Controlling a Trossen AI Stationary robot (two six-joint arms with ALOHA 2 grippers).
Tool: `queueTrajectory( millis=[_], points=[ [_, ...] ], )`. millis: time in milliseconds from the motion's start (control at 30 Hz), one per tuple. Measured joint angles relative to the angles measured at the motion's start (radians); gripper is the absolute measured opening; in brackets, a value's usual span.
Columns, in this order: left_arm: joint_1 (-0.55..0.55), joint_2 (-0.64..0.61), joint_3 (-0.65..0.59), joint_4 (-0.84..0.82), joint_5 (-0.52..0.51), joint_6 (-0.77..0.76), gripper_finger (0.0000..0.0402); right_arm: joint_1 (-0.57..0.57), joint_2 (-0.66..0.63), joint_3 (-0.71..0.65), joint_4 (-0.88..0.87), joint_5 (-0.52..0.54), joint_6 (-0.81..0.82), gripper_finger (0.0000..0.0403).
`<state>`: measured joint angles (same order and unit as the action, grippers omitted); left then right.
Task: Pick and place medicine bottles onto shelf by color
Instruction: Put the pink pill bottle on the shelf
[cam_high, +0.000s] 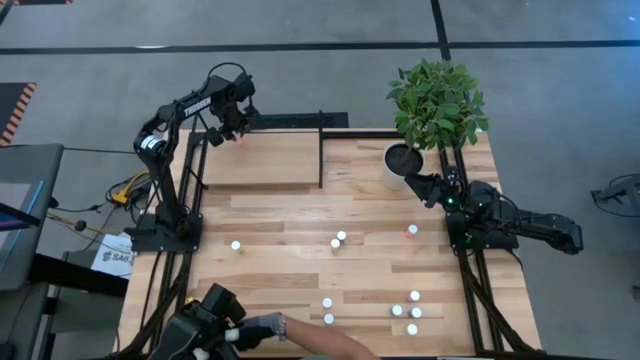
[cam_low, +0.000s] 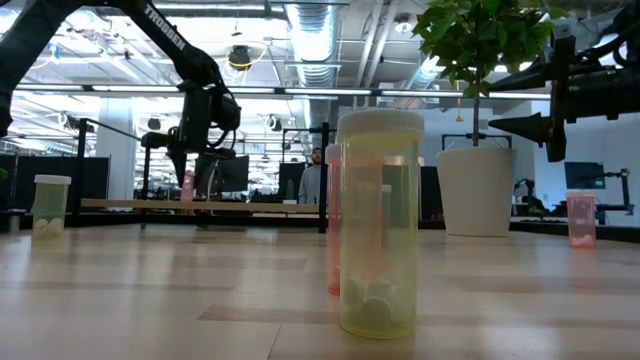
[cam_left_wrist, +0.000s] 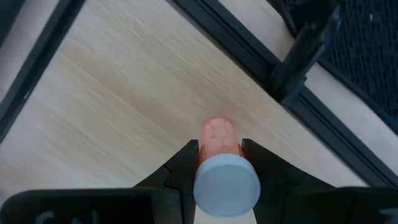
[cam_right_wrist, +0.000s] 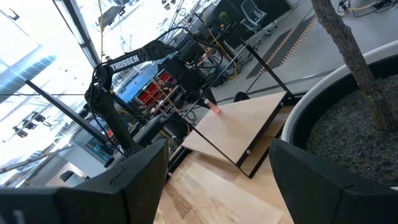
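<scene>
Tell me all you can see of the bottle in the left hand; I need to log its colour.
The bottle is a small round one of see-through pink-orange plastic with a white ribbed cap. The left hand is shut on it, one dark finger on each side below the cap. It hangs over the shelf, a light-wood board with black rods, near a corner. Whether its base touches the board cannot be told.

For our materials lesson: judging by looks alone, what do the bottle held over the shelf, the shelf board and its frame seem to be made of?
Pink bottle in the left gripper: probably translucent plastic, since pills show through; its white cap looks matte and opaque.
Shelf board: pale wood or wood laminate, with visible grain and a smooth, dull finish.
Frame: likely black-painted metal, in thin straight rods.
</scene>
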<state>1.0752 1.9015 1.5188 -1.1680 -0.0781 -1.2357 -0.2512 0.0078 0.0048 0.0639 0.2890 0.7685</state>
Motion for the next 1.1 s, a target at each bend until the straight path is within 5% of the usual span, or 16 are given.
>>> queueTrajectory(
  millis=[1100],
  points=[
    [-0.002,-0.005,-0.031,0.012,-0.005,0.000,0.0097,0.000,0.000,0.000,0.000,0.000,0.000,0.0302]
  ],
)
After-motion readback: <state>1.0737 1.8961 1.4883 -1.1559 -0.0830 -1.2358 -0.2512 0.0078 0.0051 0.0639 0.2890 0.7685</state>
